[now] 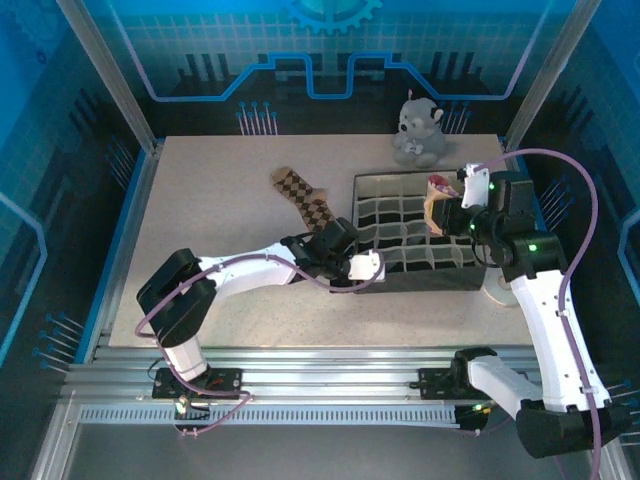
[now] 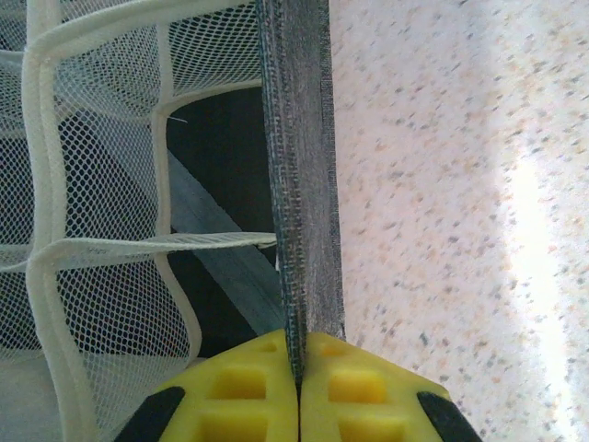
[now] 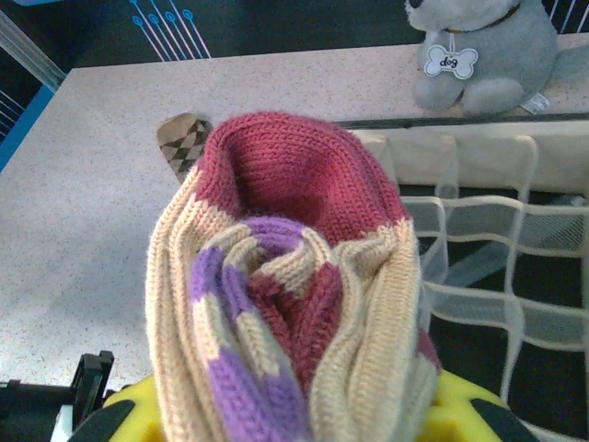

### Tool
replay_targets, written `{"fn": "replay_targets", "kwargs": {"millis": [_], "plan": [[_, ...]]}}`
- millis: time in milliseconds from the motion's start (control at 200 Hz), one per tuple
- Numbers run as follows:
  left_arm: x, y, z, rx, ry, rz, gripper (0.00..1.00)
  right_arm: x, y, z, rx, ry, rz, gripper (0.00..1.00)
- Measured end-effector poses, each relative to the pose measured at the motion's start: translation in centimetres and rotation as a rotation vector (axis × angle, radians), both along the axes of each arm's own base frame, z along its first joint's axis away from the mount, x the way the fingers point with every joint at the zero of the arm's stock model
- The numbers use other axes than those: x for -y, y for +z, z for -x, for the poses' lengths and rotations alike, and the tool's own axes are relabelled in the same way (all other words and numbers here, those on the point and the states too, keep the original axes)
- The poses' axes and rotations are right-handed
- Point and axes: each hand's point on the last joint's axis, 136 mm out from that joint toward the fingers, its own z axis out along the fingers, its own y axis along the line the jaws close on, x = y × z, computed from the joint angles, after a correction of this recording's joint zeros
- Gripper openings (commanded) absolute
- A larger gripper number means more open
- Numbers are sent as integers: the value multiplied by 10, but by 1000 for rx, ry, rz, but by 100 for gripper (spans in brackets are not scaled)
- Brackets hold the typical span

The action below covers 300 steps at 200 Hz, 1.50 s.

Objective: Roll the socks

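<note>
Left gripper [image 2: 297,382]: clenched flat on the dark fabric side wall of the divider organizer [image 2: 304,184]. Its yellow pads meet on the wall's top edge, with white mesh cells on one side and the speckled table [image 2: 442,184] on the other. Judged purpose: shift the soft box by its wall while the other arm works over it. Right gripper [image 3: 294,419]: grasping the striped sock [image 3: 285,276], a beige knit with purple and red bands. It is bunched into a compact bundle with the red end folded over the top. It reads as already rolled, though how tight the roll is cannot be told. In the top view the bundle is held over the organizer's far right cells and appears clear of the mesh; exact cell uncertain. Argyle sock [image 1: 305,197]: flat and unrolled on the table, just left of the organizer, its near end passing under the left arm. Grey plush dog [image 1: 418,132] sits beyond the organizer's far rim, not involved. Assessment: roughly half done, with one sock bundled and one untouched. Next move calls for lowering the bundle into a single cell before release. Risk: the bundle springs loose or catches a divider.
</note>
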Motion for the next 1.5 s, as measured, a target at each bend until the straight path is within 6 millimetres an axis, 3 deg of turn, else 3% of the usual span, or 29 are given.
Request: {"fn": "replay_targets", "kwargs": {"millis": [330,525,680,831,921,1011,1161,1346,1431,1501], "plan": [[-66,-3,-15,17,138,-25,0,-14,-21,-14,-27,52,-26,0],[-79,-4,-9,58,138,-41,0,-30,-30,-24,-47,98,-23,0],[-79,-2,-5,70,110,-46,0,-46,-31,-30,-27,143,-18,0],[-67,-7,-5,94,82,-71,49,-71,-33,-36,13,215,-9,0],[-64,-12,-12,114,103,-81,65,-85,-39,-44,24,250,0,0],[-68,-10,-19,142,124,-83,74,-97,-50,-55,17,272,8,0],[-74,12,-28,168,187,-35,78,-117,-76,-73,-3,302,35,0],[-79,67,-29,182,283,120,82,-138,-108,-97,-14,335,59,0],[-80,82,-30,130,344,193,79,-144,-118,-111,-10,341,64,0],[-86,89,-43,63,444,247,75,-150,-125,-123,-3,346,65,0]]}}
